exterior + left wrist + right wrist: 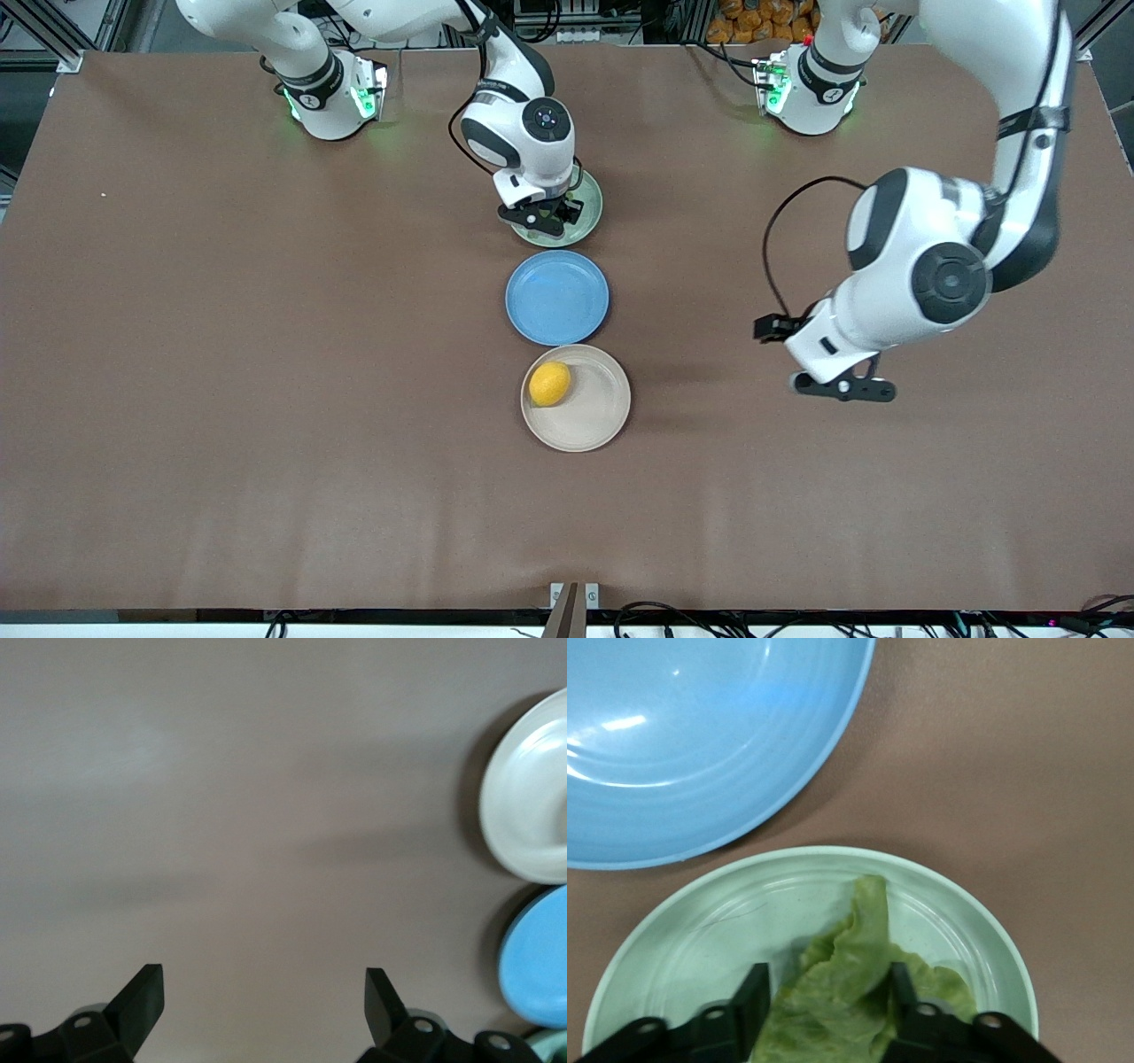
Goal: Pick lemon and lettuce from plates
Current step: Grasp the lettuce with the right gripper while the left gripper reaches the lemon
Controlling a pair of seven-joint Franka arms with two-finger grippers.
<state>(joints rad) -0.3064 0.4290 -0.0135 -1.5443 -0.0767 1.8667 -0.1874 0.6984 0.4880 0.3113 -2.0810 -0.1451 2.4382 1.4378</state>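
The lemon (549, 384) lies on the beige plate (598, 416), the plate nearest the front camera. The lettuce (850, 983) lies on the mint green plate (709, 939), the plate nearest the robots' bases (589, 217). My right gripper (542, 215) is down on that plate and hides the leaf in the front view. In the right wrist view it (828, 992) is closing onto the leaf from both sides. My left gripper (842, 387) is open and empty above bare table, toward the left arm's end from the beige plate; the left wrist view (264, 992) shows only table between its fingers.
An empty bright blue plate (556, 297) sits between the mint and beige plates, the three in a row down the table's middle. The left wrist view shows the edges of the beige plate (532, 797) and the blue plate (540, 966).
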